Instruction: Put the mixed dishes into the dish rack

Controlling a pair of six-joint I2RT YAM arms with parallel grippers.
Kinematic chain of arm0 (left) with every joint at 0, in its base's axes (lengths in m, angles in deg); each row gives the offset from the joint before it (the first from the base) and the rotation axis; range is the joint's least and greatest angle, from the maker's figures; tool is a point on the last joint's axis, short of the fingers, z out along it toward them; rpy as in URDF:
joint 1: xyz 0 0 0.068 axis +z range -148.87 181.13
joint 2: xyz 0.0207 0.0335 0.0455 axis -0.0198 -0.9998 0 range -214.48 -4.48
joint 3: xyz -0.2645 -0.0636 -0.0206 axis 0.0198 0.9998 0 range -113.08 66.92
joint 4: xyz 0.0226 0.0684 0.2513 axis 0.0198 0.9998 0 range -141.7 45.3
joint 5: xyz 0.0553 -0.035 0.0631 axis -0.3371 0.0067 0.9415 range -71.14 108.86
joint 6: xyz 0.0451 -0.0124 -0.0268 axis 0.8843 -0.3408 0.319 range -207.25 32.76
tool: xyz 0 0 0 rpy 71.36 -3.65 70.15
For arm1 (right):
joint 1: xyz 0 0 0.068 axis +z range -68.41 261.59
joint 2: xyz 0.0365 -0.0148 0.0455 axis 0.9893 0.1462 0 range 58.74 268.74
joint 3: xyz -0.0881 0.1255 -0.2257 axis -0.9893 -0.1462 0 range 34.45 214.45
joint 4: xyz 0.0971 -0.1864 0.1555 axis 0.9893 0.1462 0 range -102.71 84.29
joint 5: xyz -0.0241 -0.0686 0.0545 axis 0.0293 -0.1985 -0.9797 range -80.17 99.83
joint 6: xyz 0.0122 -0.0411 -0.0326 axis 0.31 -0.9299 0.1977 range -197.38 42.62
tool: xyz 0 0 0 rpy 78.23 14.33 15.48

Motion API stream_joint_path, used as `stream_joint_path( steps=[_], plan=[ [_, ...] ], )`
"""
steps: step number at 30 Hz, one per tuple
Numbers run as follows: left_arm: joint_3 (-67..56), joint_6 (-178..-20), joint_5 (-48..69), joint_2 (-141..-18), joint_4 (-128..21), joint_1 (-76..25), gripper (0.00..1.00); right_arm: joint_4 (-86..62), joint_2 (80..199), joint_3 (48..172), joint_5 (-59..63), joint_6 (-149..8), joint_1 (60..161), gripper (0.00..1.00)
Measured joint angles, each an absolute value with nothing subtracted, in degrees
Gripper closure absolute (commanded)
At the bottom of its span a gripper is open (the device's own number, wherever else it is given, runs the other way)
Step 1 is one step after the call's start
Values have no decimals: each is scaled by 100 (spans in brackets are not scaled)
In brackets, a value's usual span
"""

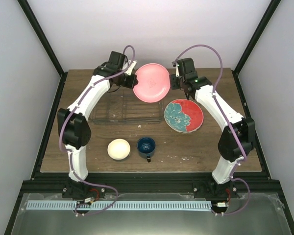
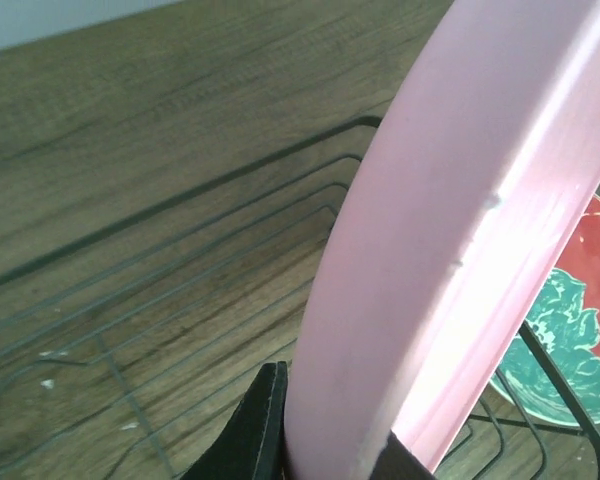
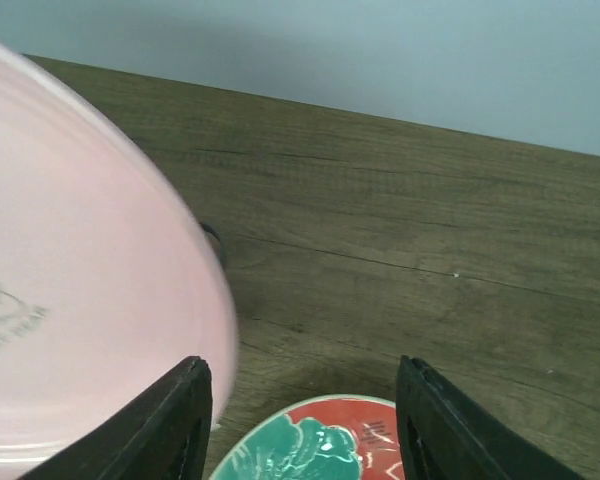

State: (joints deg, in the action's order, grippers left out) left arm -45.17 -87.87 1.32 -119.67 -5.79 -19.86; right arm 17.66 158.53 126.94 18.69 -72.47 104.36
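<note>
My left gripper [image 1: 133,78] is shut on the rim of the plain pink plate [image 1: 152,82] and holds it tilted up above the far right end of the dish rack [image 1: 123,110]. In the left wrist view the pink plate [image 2: 450,230] sits between my fingers [image 2: 257,430]. My right gripper [image 1: 184,87] is open and empty beside the plate's right edge; its view shows the pink plate [image 3: 80,300] left of the jaws. The red plate with teal flowers [image 1: 183,115] lies flat at the right. The small cream bowl [image 1: 119,149] and the dark blue mug [image 1: 146,146] stand near the front. The white striped plate is out of view.
The thin wires of the rack [image 2: 180,300] lie below the left gripper on the brown wooden table [image 1: 210,152]. The red plate [image 3: 320,445] lies just under the right gripper. White walls and black frame posts [image 1: 46,44] surround the table.
</note>
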Motion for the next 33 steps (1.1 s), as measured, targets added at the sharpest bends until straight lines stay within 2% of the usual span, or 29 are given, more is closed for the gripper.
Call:
stream_joint_path(
  steps=[4, 8, 11, 17, 23, 33],
  plan=[
    [-4703, -8520, 307, -11795, -404, -1912, 100, 1755, 15844, 12631, 2057, -7306, 10436, 35],
    [-4814, -8046, 672, -11441, -308, -1816, 100, 1665, 15831, 12528, 2300, -7354, 10429, 14],
    [-4784, -7563, 1223, -11071, -314, -1781, 100, 1576, 15813, 12397, 2501, -7345, 10418, 6],
    [-4062, -6181, 2495, -10210, -769, -1820, 100, 1368, 15811, 12178, 2827, -7418, 10379, 4],
    [-2543, -3943, 3845, -9679, -1851, -2325, 100, 1195, 15818, 12163, 2903, -7520, 10326, 3],
    [-1322, -1506, 4978, -9548, -3215, -2629, 100, 1058, 15888, 12071, 2892, -7529, 10239, 2]
  ],
)
